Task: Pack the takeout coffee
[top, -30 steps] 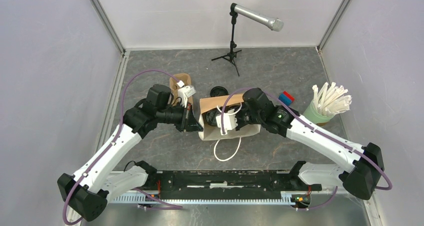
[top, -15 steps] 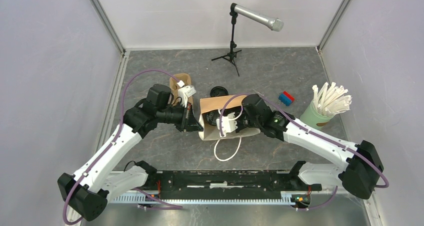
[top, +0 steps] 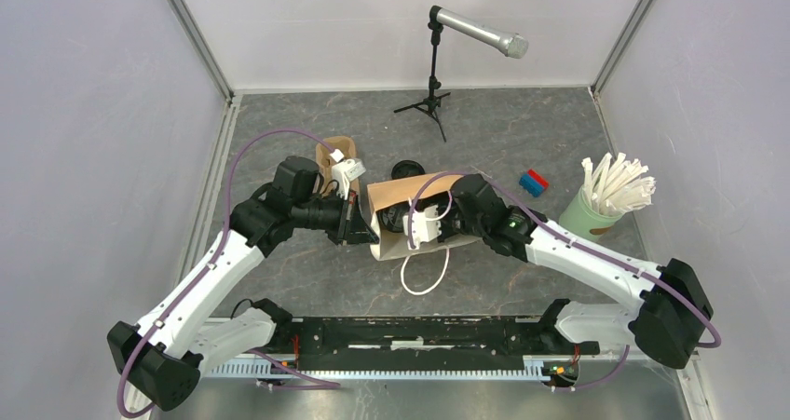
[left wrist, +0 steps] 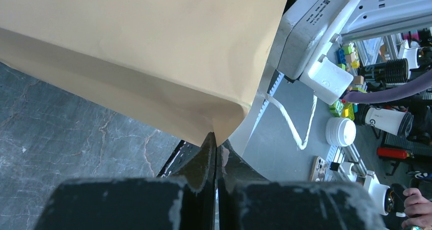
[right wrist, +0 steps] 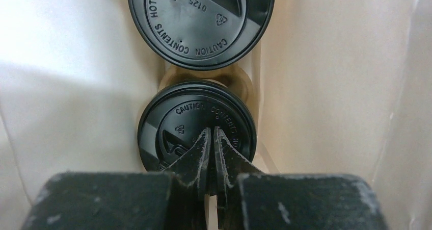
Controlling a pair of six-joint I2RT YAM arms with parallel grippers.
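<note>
You held the brown paper bag (left wrist: 142, 51) and reached inside it.
Your left gripper (left wrist: 216, 147) was pinched shut on the edge of the bag. Your right gripper (right wrist: 212, 138) was inside it, fingers almost together with nothing visible between them, just over the round black plastic lid of the nearer takeout coffee cup (right wrist: 173, 120). The second black-lidded cup (right wrist: 201, 26) stood just behind it.

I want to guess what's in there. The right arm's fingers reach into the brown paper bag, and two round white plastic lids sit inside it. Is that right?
No. The lids are black, not white. The right wrist view shows the right arm's fingers reaching into the brown paper bag, with two round black plastic lids inside it.
</note>
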